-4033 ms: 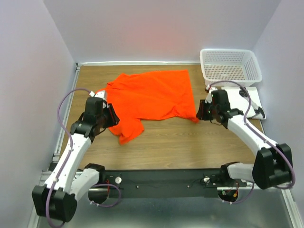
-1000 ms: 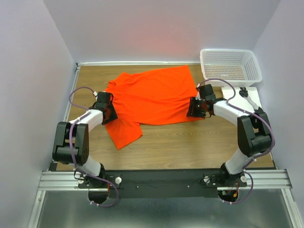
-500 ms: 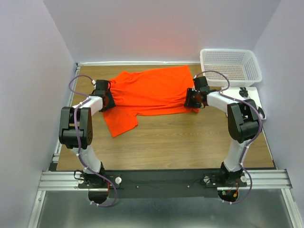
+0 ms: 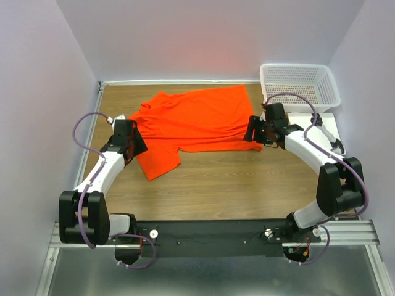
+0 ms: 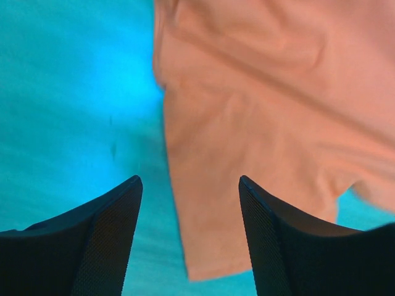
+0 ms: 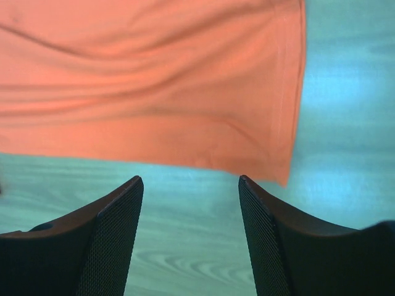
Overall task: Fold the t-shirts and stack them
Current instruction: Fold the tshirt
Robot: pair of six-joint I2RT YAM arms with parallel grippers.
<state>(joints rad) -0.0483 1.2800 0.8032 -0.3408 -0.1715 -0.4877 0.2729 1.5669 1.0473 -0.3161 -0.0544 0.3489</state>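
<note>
Currently the orange-red t-shirt (image 4: 197, 120) lies spread, unfolded, on the far half of the wooden tabletop (image 4: 247, 179), its collar end toward the left and its hem toward the right. One sleeve juts toward the near side at the left. Shallow wrinkles run across the cloth.

The left end effector (image 5: 188, 180) hovers at the shirt's left side, beside that sleeve. Its two fingers are spread apart and grasp nothing. From the left wrist, the sleeve's edge shows through the gap, with bare tabletop to one side of it.

The right end effector (image 6: 190, 179) sits at the shirt's near right corner, also spread wide with nothing between its fingers. From the right wrist, the hem corner lies just beyond the fingertips, apart from them, with bare wood directly below.

A white mesh basket (image 4: 299, 83) stands at the far right corner, clear of the shirt. A white flat board (image 4: 330, 126) lies just in front of it along the right edge.
</note>
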